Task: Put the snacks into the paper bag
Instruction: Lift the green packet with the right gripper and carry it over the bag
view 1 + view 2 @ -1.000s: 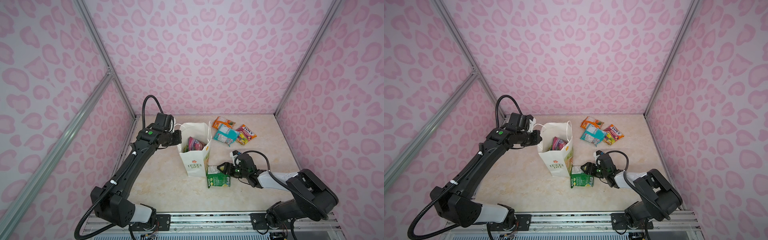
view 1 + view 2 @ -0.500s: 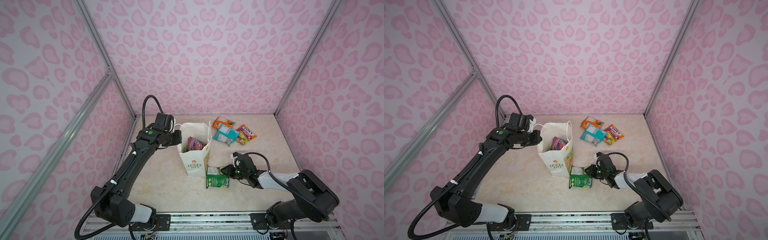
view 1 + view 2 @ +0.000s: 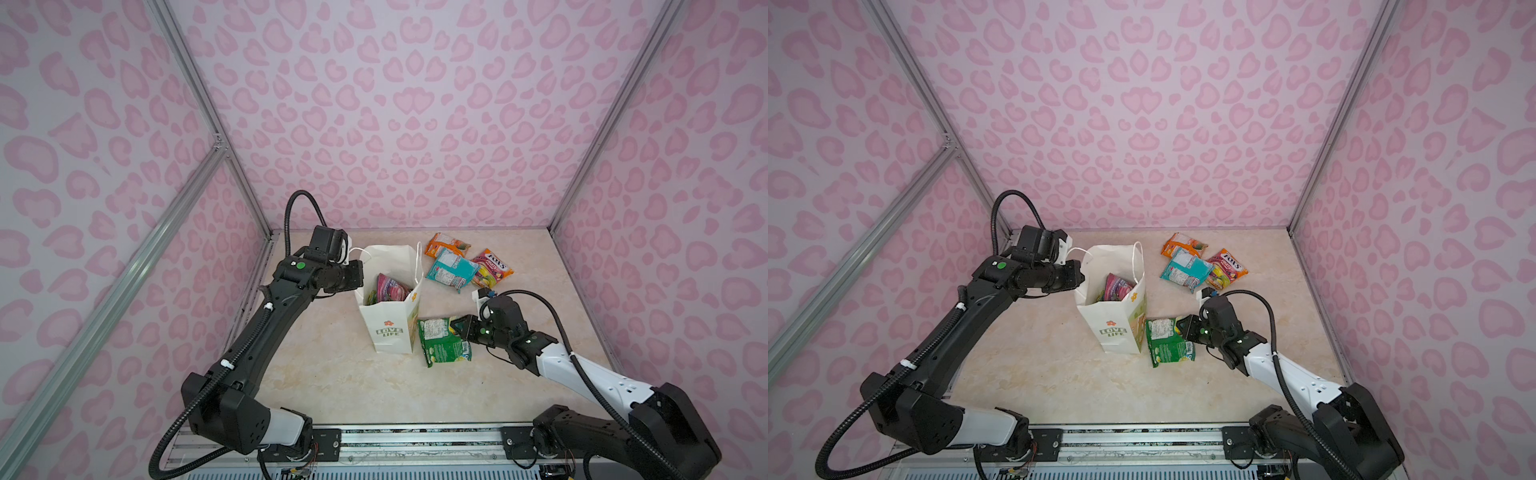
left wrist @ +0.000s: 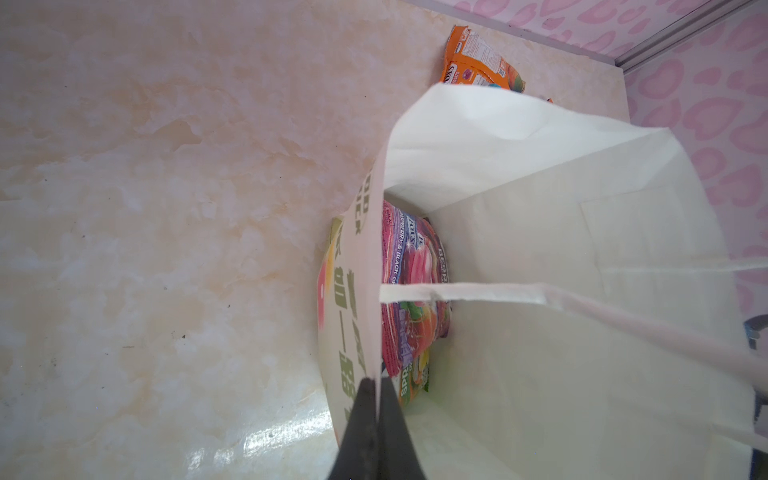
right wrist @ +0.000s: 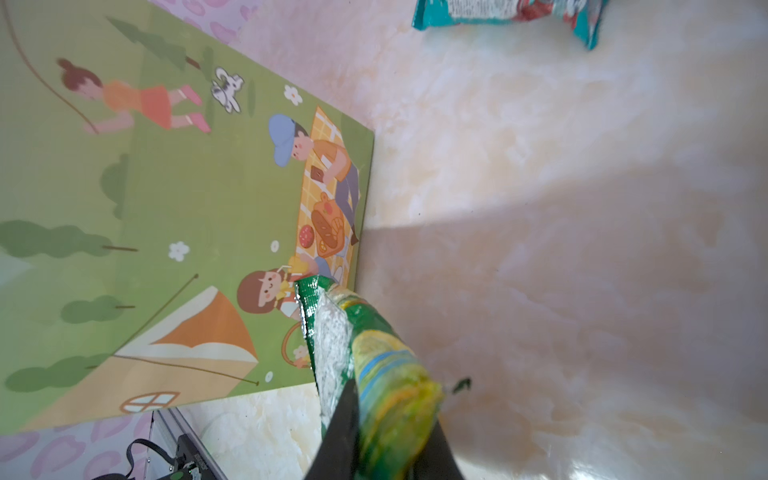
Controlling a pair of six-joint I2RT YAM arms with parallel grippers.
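- The right gripper (image 3: 458, 328) has its two dark fingers (image 5: 338, 436) clamped on one end of a green crinkly plastic packet (image 3: 443, 341). The rest of the packet runs out from them toward the lower middle of both top views.
- I can't tell whether that packet is clear of the beige marbled tabletop (image 3: 332, 374) or resting on it.
- It hangs just right of the tall white paper carrier bag (image 3: 388, 332) with green "LOVE LIFE" lettering, close against the bag's illustrated side panel (image 5: 166, 208).
- The bag stands upright at the centre of both top views, mouth open.
- The left gripper (image 4: 376, 424) is closed tight on the bag's left rim, paper pinched between its fingers.
- Inside the bag lie a glossy purple-pink packet (image 4: 415, 291) and a green-and-orange packet (image 4: 415, 380) beside it.
- The bag's tall right wall and its white cord handle (image 3: 417, 266) stand between the green packet and the bag's mouth.
- Right of centre and further up, an orange foil packet (image 3: 446, 244), a teal packet (image 3: 451, 270) and a red-pink "FOX'S" packet (image 3: 490, 268) overlap in a cluster, apart from both grippers.
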